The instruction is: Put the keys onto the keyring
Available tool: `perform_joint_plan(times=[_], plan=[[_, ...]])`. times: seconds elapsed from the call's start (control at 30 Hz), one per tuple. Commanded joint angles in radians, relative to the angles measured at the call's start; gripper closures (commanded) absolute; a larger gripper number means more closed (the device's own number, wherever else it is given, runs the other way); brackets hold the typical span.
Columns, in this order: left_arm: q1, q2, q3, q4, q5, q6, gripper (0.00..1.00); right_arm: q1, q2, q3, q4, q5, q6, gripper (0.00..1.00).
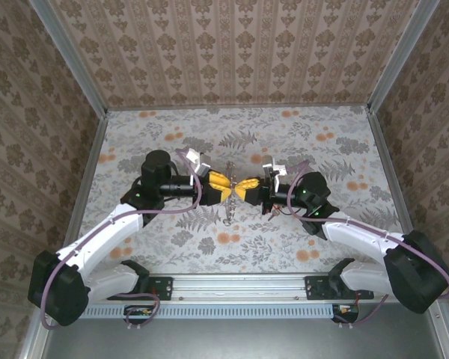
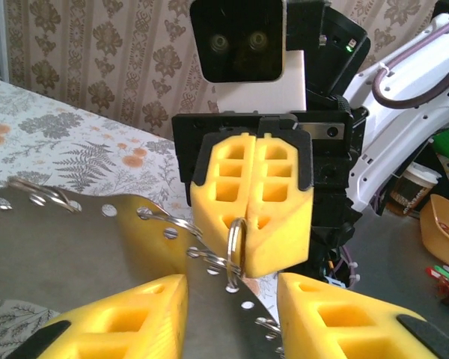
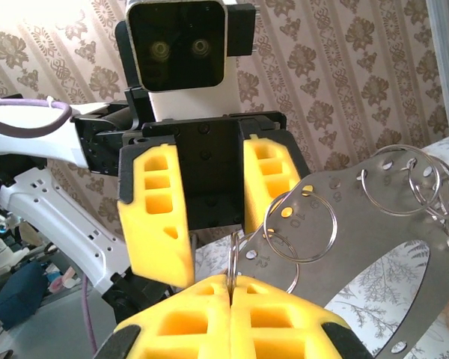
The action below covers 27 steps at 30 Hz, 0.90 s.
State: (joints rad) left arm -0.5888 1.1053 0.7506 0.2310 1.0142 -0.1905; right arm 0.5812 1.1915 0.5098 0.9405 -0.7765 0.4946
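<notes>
**Between the claw tips: ring gripped, key yet to go on**

At the tips of the right claw (image 3: 230,283), pressed together on the ring (image 2: 235,250), pinching one arc of it flat. Straight ahead, just opposite, the left claw (image 1: 224,185) partly open, gripping nothing that can be made out. Across that claw's open gap, a grey metal plate (image 3: 359,233) dotted with holes, with several spare hoops (image 3: 390,182) threaded along its edge. Cannot tell whether the pinched ring passes through one of those holes or merely touches the plate.

Judging progress: early to middle. Done, by the look of it: ring secured and lined up with the other claw. Left to do: getting the key to the ring, parting the coil and sliding the key on. Visible arc of the gripped ring bare.

As for bearing: stands out from the right claw's tips toward the left claw's open gap, edge-on to both wrist cameras, flat faces squeezed from either side by that claw. Being round, has no long axis proper. Lies with its plane along the line from claw to claw.
</notes>
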Motion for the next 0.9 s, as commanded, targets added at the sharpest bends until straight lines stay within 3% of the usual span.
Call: perform_joint_plan(times=[0.0,0.43,0.87], plan=[[-0.015,-0.009,0.039,0.028,-0.017,0.021,0.66,0.011,-0.036,0.006,0.048,-0.04,0.001,1.0],[-0.032,-0.006,0.066,-0.004,-0.034,0.053,0.73,0.019,-0.044,0.016,-0.046,-0.011,-0.046,1.0],[-0.063,0.036,0.098,-0.066,0.012,0.088,0.93,0.014,-0.024,0.025,-0.036,0.049,-0.041,1.0]])
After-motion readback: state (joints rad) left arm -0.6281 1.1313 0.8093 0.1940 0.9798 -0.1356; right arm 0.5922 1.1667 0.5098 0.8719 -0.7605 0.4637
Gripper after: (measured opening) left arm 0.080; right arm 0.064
